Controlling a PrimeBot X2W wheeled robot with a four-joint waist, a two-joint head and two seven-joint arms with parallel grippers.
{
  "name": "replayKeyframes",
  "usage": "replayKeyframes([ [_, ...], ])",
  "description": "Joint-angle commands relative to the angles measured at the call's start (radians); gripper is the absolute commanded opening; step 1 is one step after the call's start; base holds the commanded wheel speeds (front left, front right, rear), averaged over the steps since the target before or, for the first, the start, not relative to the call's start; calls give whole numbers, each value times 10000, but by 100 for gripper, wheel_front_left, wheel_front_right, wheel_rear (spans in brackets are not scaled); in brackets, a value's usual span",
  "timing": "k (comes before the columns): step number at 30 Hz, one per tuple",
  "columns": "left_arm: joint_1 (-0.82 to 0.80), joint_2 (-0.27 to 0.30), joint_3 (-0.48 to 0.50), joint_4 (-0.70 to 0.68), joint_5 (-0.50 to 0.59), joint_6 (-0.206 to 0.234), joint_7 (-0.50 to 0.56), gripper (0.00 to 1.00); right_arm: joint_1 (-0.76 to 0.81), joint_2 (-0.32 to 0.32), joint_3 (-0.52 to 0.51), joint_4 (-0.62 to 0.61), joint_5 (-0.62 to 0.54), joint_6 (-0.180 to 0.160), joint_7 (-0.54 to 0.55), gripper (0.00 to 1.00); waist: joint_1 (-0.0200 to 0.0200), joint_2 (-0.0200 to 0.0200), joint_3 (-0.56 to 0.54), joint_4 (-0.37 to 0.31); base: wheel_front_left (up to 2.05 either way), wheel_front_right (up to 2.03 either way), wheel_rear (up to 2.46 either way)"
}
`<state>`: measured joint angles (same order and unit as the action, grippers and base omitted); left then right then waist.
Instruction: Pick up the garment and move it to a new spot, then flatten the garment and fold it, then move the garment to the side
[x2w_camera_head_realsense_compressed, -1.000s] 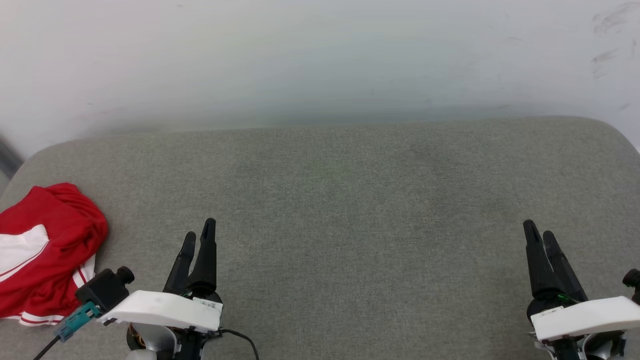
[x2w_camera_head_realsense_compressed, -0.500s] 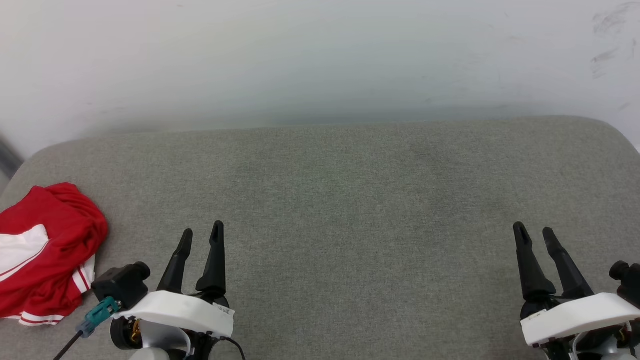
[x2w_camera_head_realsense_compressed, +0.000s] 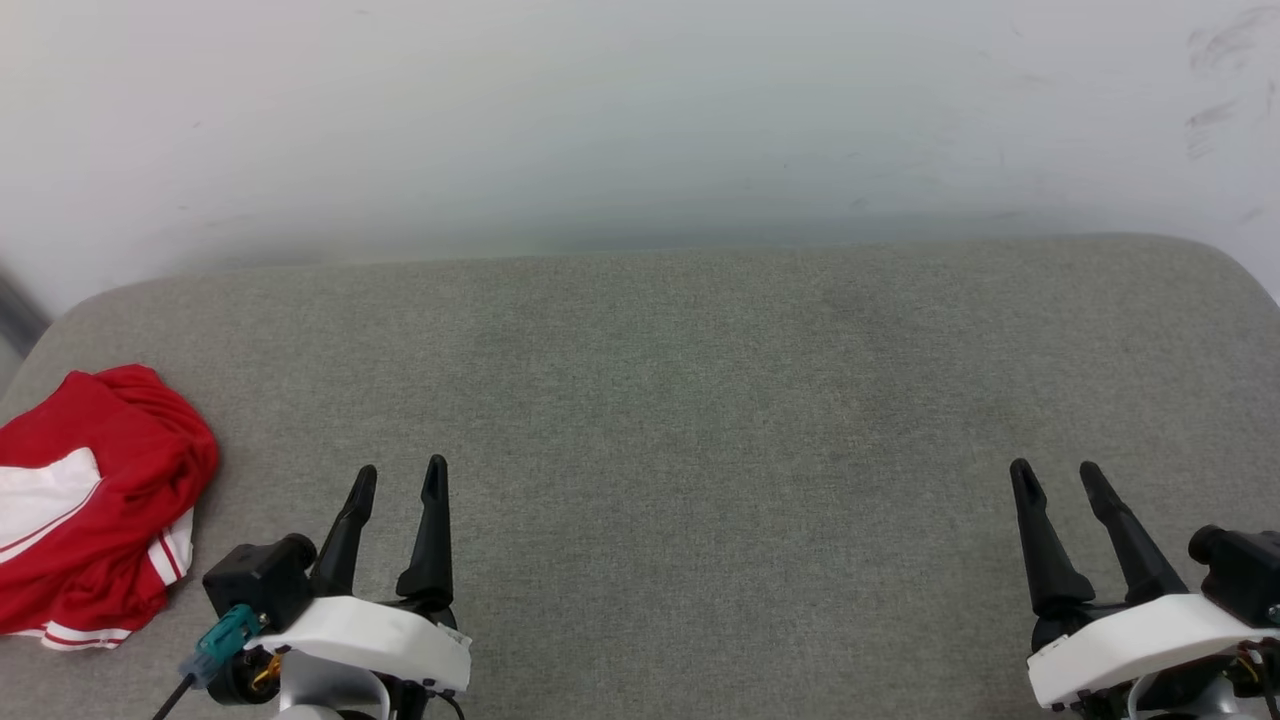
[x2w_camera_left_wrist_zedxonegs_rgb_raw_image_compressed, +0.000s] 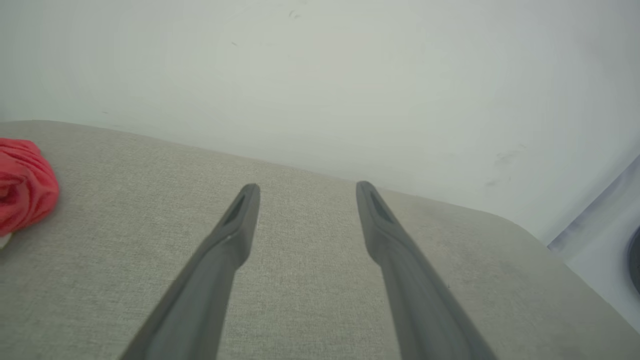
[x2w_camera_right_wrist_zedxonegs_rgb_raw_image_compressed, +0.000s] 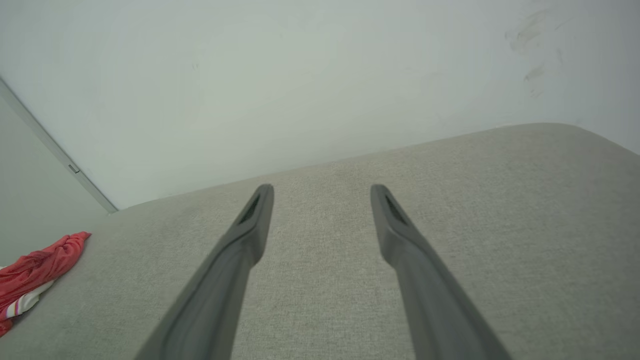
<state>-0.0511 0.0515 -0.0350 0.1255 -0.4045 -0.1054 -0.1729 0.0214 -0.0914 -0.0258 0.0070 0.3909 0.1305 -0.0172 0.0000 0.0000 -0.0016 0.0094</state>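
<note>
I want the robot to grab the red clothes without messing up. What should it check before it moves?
1. Left end effector open: ok, fingers apart, nothing between them.
2. Right end effector open: ok, also holding nothing.
3. Bright red soft garment with white panels found: ok, crumpled at the left end of the grey fabric surface.
4. Closer arm chosen: ok, the left end effector is nearer, not touching the garment.
5. New spot available: ok, bare grey fabric lies between the end effectors.
6. Whole garment in view: not ok, the head view's left edge cuts it off.
</note>
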Motion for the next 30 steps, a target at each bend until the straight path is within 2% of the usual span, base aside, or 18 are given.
replayKeyframes([
  [1,-35,40,-11,-74,194,11,-89,100,-11,-45,-4,-120,-173,3,-8,100,0,0,0,2,0,0,0],
  [30,64,3,-276,236,2532,81,-718,100,166,112,-123,-240,-2159,2,-20,100,0,0,-1,52,0,0,0],
])
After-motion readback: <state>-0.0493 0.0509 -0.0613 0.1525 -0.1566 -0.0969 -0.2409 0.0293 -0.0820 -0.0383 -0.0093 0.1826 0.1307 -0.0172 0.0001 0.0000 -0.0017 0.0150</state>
